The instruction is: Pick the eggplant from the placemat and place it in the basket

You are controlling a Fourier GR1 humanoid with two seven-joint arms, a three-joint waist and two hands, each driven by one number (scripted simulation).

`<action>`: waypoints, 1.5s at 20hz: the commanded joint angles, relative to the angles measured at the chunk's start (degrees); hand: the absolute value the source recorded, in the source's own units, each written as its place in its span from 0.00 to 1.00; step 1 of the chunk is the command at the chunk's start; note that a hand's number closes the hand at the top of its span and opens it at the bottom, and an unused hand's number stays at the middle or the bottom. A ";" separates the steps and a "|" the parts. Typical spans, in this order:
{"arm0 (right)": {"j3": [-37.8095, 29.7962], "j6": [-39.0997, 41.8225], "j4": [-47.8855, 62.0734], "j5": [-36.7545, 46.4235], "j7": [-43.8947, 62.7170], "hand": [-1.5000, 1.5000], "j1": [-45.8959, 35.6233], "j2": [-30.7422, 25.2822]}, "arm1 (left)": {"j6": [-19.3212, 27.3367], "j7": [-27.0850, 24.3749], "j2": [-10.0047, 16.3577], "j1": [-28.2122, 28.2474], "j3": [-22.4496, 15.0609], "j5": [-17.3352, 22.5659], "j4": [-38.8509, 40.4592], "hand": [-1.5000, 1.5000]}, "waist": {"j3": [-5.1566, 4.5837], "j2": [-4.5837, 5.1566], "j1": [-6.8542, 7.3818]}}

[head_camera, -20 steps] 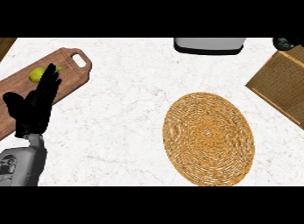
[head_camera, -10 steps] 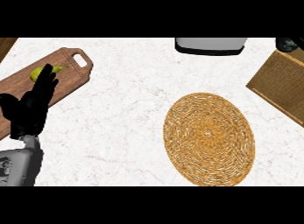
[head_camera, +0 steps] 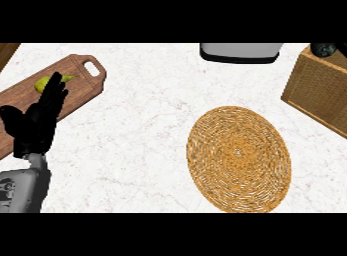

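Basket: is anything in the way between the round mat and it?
Nothing visible does: only bare counter lies between the mat and the basket. The mat holds nothing; a dark round thing shows at the basket's top edge, too small to identify. The left hand is far off, over the board.

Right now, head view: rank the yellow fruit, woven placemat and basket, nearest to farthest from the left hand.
1. yellow fruit, upper left, at the fingers of the left hand
2. woven placemat, centre-right
3. basket, far right edge
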 commanded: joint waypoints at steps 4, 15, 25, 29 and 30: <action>0.40 0.51 2.09 0.62 -0.14 1.00 2.34 1.73 | -1.95 -1.44 1.18 0.63 0.99 1.46 -0.20 0.50 | 0.75 1.16 0.66; -0.81 6.98 4.20 -0.93 5.51 1.00 1.77 0.58 | -0.50 0.73 -0.03 -0.78 -0.54 -0.18 0.33 0.50 | 0.74 1.17 0.42; -9.92 -4.87 -2.64 -10.50 -0.02 0.00 4.33 0.67 | -0.72 0.13 0.55 0.01 0.85 0.70 -0.08 0.50 | 0.76 0.57 -0.86; -14.45 -7.51 -4.79 -14.94 -0.15 0.00 2.52 -0.13 | -0.29 -3.11 -0.21 1.98 0.91 0.22 1.20 0.50 | 0.71 0.51 -1.05; -15.92 -9.23 -4.83 -16.36 -1.20 0.00 4.00 0.05 | -0.32 -0.03 0.64 0.58 1.29 0.40 0.84 0.50 | 0.76 0.55 -1.07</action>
